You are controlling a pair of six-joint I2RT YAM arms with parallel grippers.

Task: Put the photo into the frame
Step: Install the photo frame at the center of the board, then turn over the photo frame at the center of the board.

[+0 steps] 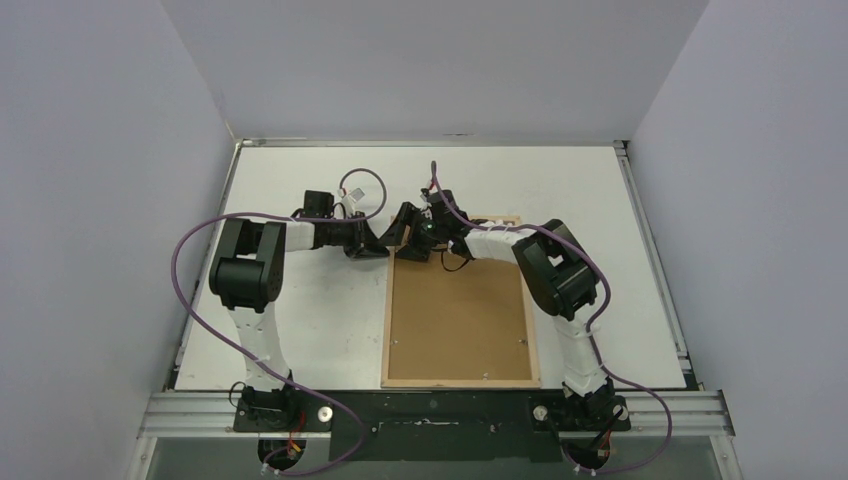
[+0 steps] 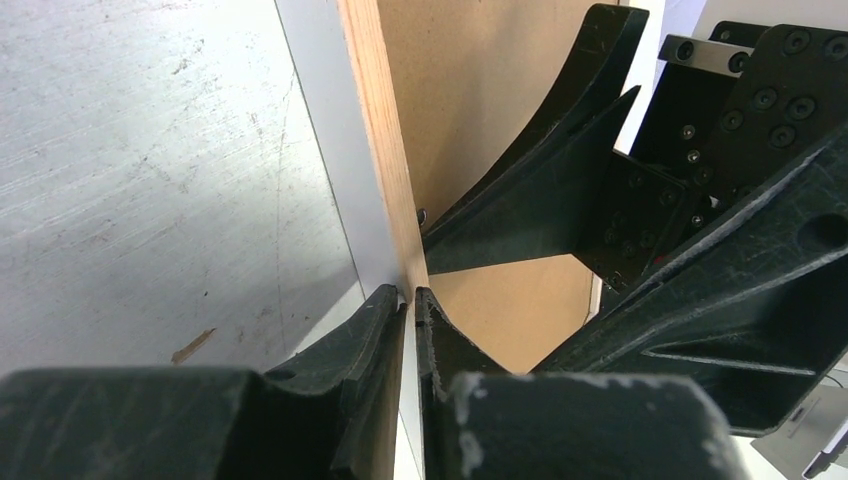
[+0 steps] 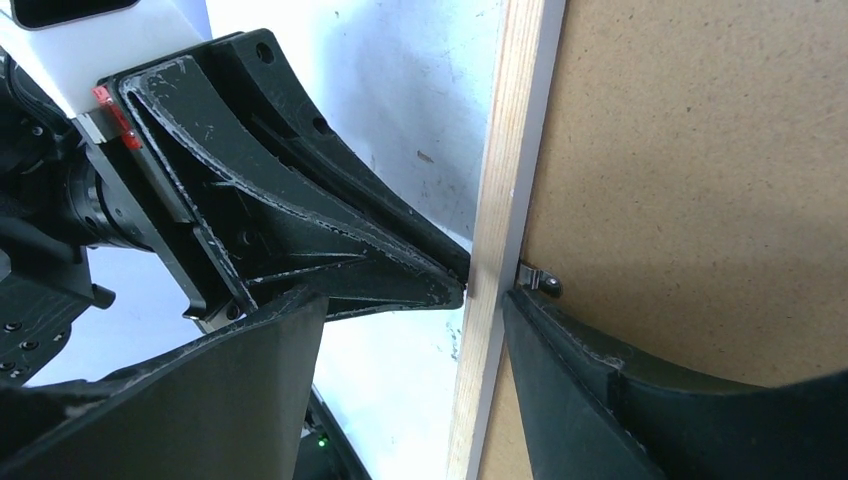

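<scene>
From above, the frame [image 1: 460,382] is lying flat on the table [image 1: 320,330] with the brown backing panel [image 1: 460,320] filling it. Both arms are reaching to the frame's far left corner. The left gripper [image 1: 383,245] is coming in from outside the frame's left bar, and the right gripper [image 1: 408,240] is sitting just over that corner. In the left wrist view, the left gripper [image 2: 410,295] is pressing its fingers almost together and touching the outer edge of the frame [image 2: 375,120] with the tips. A white strip [image 2: 315,120] is running along the outer side of the bar; whether it is the photo cannot be told. The backing panel [image 2: 470,90] is showing on the bar's inner side, and one finger of the other arm [image 2: 540,190] is resting over it. In the right wrist view, the right gripper [image 3: 415,298] is standing spread and straddling the frame [image 3: 510,140]. One finger is hanging outside the bar over the table [image 3: 400,100]. The other is lying inside on the backing panel [image 3: 700,150], its tip just beside a small metal clip [image 3: 540,282]. The left gripper [image 3: 462,280] is meeting the bar's outer edge, opposite that clip.
</scene>
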